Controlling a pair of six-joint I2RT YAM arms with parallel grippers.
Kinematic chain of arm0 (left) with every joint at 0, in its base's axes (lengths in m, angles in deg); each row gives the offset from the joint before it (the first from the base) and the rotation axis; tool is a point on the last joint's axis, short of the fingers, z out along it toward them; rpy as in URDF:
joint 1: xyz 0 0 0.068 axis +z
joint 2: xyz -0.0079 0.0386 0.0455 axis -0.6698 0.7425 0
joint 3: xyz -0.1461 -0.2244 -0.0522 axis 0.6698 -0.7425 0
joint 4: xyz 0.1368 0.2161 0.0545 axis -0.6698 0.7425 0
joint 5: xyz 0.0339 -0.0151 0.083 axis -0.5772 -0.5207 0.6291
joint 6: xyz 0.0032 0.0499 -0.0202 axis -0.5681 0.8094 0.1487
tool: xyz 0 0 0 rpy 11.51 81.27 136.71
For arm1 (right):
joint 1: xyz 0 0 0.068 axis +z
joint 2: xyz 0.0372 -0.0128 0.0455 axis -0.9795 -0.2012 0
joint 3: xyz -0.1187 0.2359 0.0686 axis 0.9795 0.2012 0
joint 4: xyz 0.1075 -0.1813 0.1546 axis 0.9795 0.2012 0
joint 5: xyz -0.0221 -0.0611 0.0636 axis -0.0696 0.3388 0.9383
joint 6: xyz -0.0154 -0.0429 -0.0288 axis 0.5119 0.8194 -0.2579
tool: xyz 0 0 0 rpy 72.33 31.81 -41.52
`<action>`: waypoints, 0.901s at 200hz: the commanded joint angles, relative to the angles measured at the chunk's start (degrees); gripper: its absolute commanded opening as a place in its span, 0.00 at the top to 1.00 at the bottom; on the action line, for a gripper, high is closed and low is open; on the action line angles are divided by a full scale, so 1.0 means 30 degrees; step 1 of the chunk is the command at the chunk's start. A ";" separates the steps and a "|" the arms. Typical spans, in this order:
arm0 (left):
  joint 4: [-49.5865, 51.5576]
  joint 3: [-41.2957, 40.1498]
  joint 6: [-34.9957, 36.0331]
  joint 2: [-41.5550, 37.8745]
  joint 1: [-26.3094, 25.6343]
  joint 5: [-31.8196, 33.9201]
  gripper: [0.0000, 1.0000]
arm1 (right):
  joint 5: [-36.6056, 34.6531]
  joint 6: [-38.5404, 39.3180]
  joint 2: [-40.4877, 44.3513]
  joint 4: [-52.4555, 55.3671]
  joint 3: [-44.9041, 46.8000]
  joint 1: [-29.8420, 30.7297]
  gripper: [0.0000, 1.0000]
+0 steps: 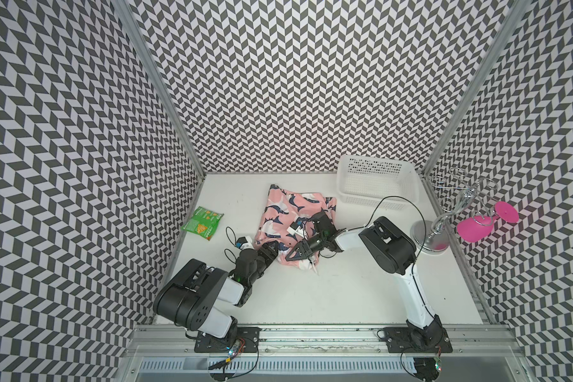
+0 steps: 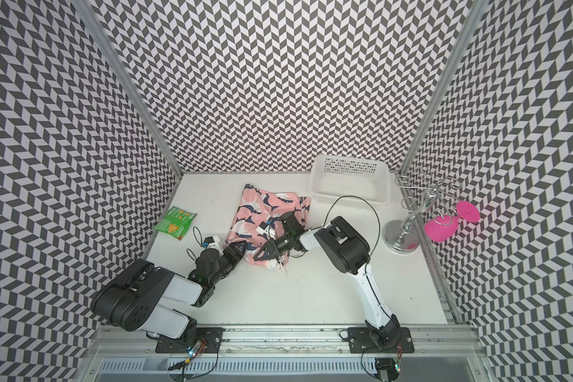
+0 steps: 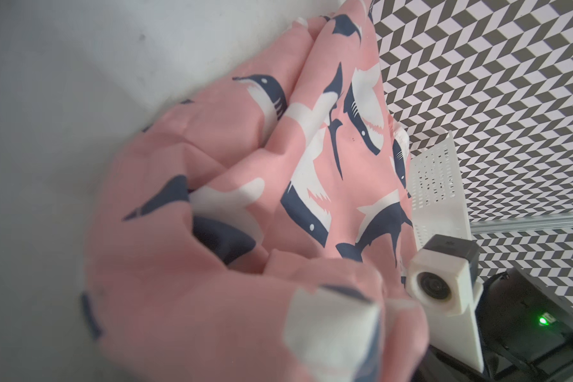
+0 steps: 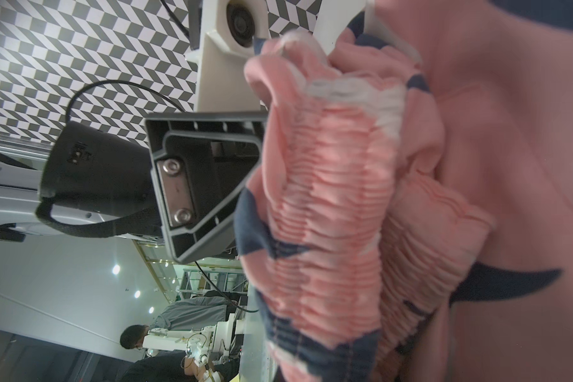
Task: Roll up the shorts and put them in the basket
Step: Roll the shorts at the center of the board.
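Note:
The pink shark-print shorts (image 1: 295, 211) (image 2: 267, 211) lie crumpled at the middle of the white table in both top views. Their near edge is bunched between the two arms, and a white drawstring end (image 1: 315, 268) trails toward the front. My left gripper (image 1: 272, 248) (image 2: 239, 248) sits at the near-left corner of the shorts. Fabric (image 3: 245, 165) covers its jaws in the left wrist view. My right gripper (image 1: 294, 256) (image 2: 262, 253) lies over the near edge, shut, with the gathered waistband (image 4: 338, 198) bunched at its jaws. One left finger (image 4: 205, 185) presses against that waistband.
A white perforated basket (image 1: 377, 185) stands at the back right. A green snack packet (image 1: 203, 223) lies at the left wall. A silver wire stand (image 1: 439, 225) with a pink glass (image 1: 475, 228) hanging from it is at the right edge.

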 commanded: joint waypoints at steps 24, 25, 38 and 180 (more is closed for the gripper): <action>0.1629 0.1582 0.0447 0.0204 -0.0079 -0.0378 0.84 | -0.0216 0.0148 -0.0679 0.0051 0.0494 -0.0265 1.00; 0.1715 0.1613 0.0450 0.0192 -0.0060 -0.0380 0.85 | -0.0218 0.0159 -0.0658 0.0051 0.0500 -0.0269 1.00; 0.3301 0.2143 0.0728 -0.0325 -0.0047 -0.0435 1.00 | -0.0682 0.0432 -0.0302 0.0557 0.0515 -0.0458 0.99; 1.6524 0.5339 0.0189 -0.3157 0.0306 -0.1575 1.00 | -3.1467 1.5913 1.1911 0.5449 0.5792 0.8680 0.44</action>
